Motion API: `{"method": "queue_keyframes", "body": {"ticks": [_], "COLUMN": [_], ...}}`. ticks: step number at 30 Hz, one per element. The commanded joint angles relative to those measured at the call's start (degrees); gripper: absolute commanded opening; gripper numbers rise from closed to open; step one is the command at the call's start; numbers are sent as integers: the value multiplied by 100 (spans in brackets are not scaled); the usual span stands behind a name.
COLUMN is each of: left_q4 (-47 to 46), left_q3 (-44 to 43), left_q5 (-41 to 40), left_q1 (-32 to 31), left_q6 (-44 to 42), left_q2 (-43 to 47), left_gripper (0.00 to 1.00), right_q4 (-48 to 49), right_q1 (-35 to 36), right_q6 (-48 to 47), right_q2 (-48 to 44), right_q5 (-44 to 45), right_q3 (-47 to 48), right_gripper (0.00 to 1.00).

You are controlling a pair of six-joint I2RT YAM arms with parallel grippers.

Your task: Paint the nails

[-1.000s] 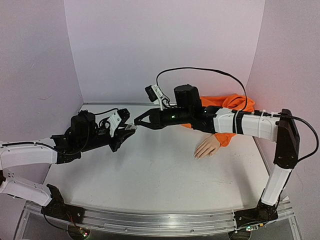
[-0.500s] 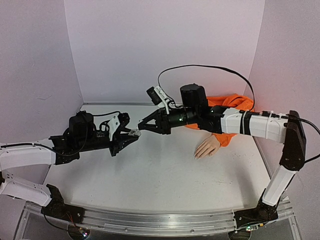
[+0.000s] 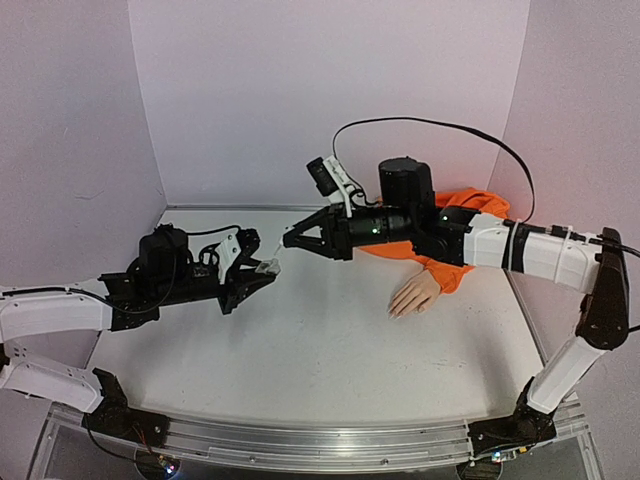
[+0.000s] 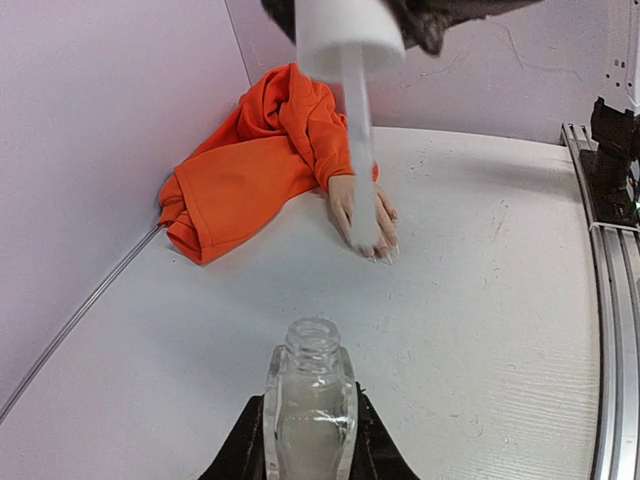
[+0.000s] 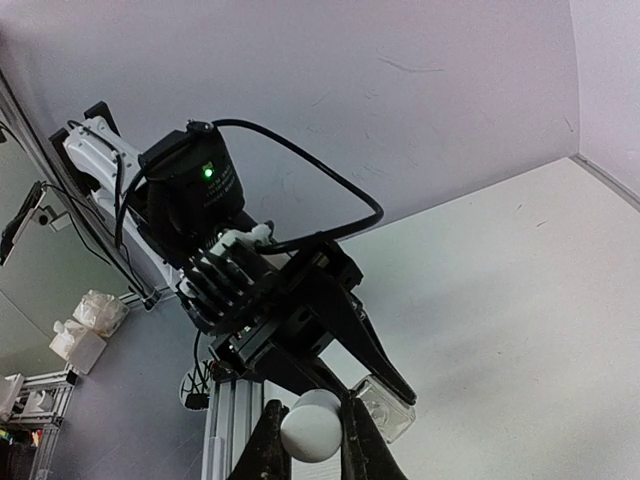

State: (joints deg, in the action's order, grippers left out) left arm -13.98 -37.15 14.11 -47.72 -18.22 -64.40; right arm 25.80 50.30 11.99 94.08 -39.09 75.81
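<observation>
Two grippers, both clamped. Left gripper pinches small clear bottle, neck open, over left part of table. Right gripper closed on white cap; brush stem hangs below cap, clear of bottle mouth, higher and beyond it. Mannequin hand lies palm down on table toward right side, well apart from both grippers. Nails tiny, at fingertips; paint state cannot be told. Orange sleeve bunched behind wrist, near back wall.

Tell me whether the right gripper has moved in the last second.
Yes. In the top view the right gripper, shut on the cap, has drawn back rightward and up from the bottle, toward the mannequin hand, which lies unmoved.
</observation>
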Motion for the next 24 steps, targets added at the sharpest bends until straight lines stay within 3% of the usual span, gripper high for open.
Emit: {"method": "queue_keyframes", "body": {"ticks": [1, 8, 14, 24], "left_q4": [-272, -155, 506, 982], "left_q3": [22, -46, -734, -1635], "left_q5": [-245, -1586, -964, -877], "left_q1": [-18, -18, -18, 236], "left_q6": [11, 1180, 1562, 1174], "left_q2": [160, 561, 900, 703], "left_gripper": [0, 0, 0, 0], "right_q4": [248, -494, -1112, -1705], "right_q1": [-64, -517, -1382, -1607], "right_q6": [198, -44, -430, -1148], "right_q2": [-544, -1312, -1957, -1857], "right_q5": [472, 1284, 1687, 2972], "right_q3": [-156, -824, -1827, -2396], "right_gripper": [0, 0, 0, 0]}}
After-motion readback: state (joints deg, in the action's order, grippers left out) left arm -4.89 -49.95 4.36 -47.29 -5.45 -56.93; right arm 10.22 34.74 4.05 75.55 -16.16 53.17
